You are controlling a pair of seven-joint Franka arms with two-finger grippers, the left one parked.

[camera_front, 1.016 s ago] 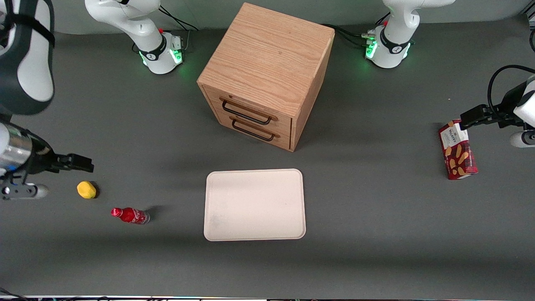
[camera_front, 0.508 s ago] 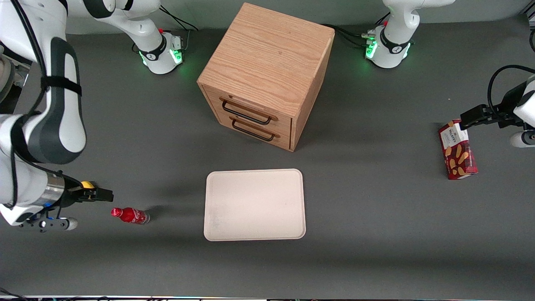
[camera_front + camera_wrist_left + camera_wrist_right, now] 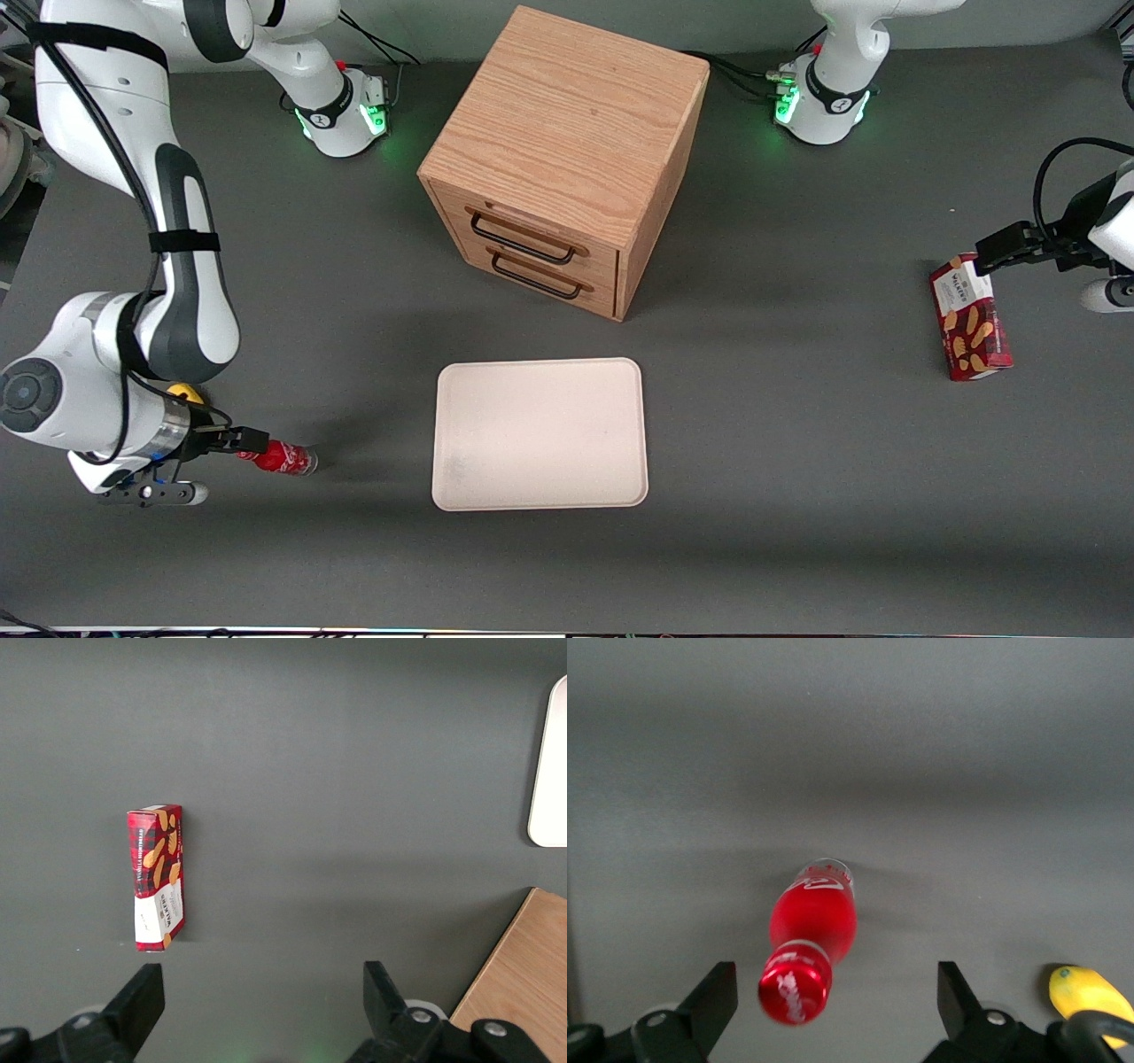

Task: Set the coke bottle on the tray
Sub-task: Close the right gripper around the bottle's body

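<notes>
Lying well apart from the gripper (image 3: 252,436), toward the parked arm's end, the tray (image 3: 540,434) rests flat on the table. The gripper's fingers (image 3: 713,997) are spread apart. The coke bottle (image 3: 282,457) lies on its side below the gripper, its cap not yet between the fingers, untouched.

Legible text: the red biscuit box (image 3: 969,319), lying near the desk edge at the parked arm's end, carries a white label panel reading "WALKERS". Smaller print on it cannot be read. The coke bottle (image 3: 811,935) shows white lettering on its label and cap, but none can be made out.
</notes>
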